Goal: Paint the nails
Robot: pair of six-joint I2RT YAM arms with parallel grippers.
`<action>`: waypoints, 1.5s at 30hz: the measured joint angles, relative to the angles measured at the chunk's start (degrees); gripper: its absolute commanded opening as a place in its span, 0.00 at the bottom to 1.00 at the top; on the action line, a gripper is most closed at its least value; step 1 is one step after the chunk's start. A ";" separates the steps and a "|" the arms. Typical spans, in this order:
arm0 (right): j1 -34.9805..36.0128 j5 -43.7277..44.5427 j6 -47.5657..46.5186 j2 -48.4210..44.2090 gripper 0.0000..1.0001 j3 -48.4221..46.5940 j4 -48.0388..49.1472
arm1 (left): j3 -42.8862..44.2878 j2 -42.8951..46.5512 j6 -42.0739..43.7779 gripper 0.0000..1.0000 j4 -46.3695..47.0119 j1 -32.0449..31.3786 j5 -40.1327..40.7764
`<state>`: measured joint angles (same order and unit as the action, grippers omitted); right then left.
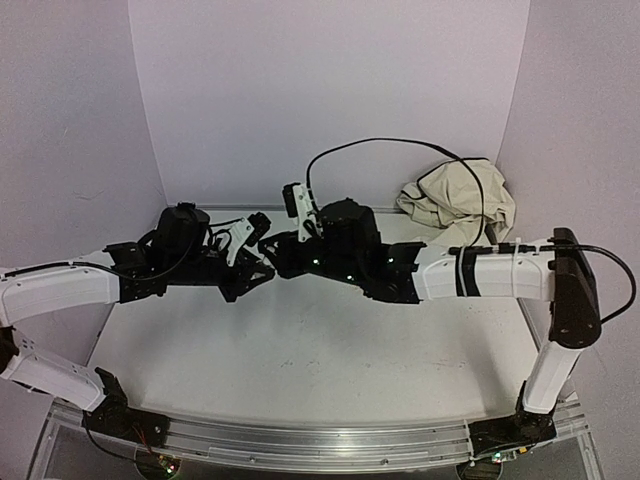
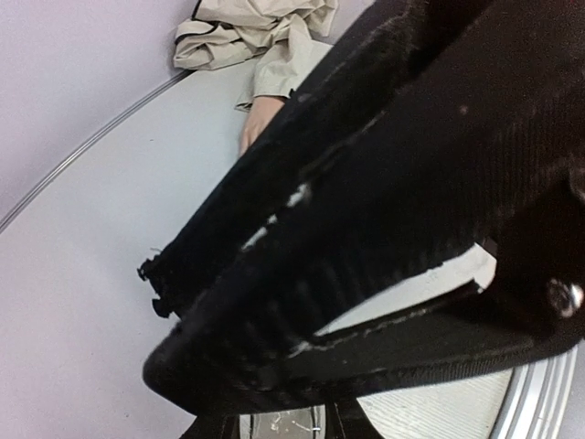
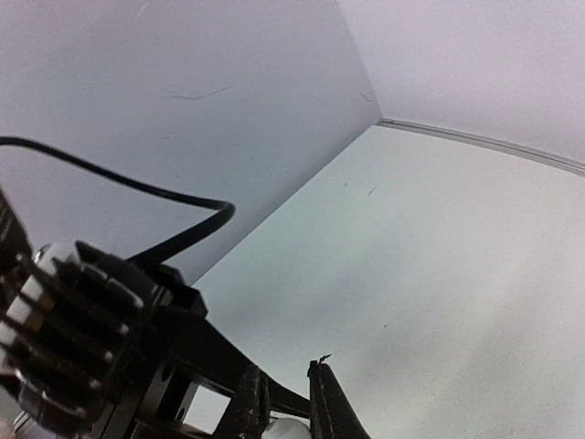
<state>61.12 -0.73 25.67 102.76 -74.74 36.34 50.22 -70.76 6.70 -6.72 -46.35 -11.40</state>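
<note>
The mannequin hand (image 2: pixel 260 121) shows only in the left wrist view, as a strip of peach skin with its beige sleeve (image 2: pixel 285 71). Its nails are hidden behind my right gripper's black body (image 2: pixel 402 174). My left gripper (image 1: pixel 256 268) and right gripper (image 1: pixel 277 256) meet tip to tip at the table's middle. In its wrist view the left gripper (image 2: pixel 283 426) is shut on a small clear bottle (image 2: pixel 285 424). The right gripper (image 3: pixel 285 413) is shut on a whitish round cap (image 3: pixel 289 430).
A crumpled beige cloth (image 1: pixel 460 198) lies at the back right, with a black cable looping over it. Pale walls close the table (image 1: pixel 320 350) at the back and both sides. The metal rail runs along the near edge.
</note>
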 measured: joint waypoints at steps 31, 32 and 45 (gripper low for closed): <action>-11.50 -17.42 -3.82 -17.81 0.79 21.86 5.68 | 1.68 -3.69 -1.29 0.00 1.86 1.27 -13.68; -11.50 -19.34 -3.85 -17.92 0.78 22.29 6.45 | 1.88 -3.93 -1.31 0.00 1.86 1.27 -15.43; -11.21 -41.79 -0.52 -9.44 0.44 17.99 15.91 | 4.13 -7.78 -2.69 0.00 2.73 1.09 -37.35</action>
<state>49.91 -42.52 25.15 93.32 -56.75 52.25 54.35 -78.54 4.01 -3.99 -45.25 -48.75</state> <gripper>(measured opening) 0.520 0.221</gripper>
